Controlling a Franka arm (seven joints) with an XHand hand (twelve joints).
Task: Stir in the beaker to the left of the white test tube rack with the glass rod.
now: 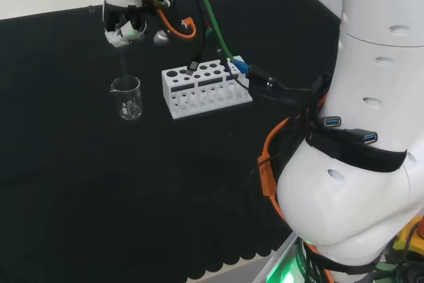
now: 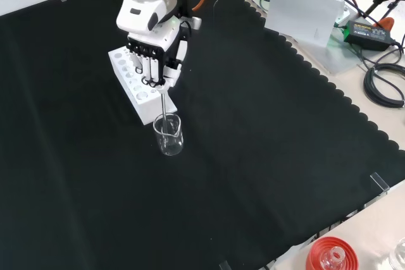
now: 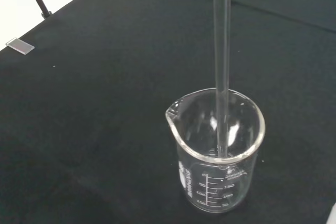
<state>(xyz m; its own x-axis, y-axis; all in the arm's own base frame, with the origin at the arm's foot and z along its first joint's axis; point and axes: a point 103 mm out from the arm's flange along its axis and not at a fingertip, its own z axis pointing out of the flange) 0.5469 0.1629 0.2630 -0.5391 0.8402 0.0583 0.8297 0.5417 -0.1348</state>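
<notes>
Clear glass beaker (image 1: 126, 97) upright on black cloth, left-centre of head view, just left of white test tube rack (image 1: 204, 87). Thin glass rod (image 3: 222, 61) near vertical, lower end inside beaker, near its far wall in wrist view.

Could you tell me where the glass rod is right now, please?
The glass rod hangs from the hand, its lower end inside the beaker, left of the white rack in the head view.
</notes>
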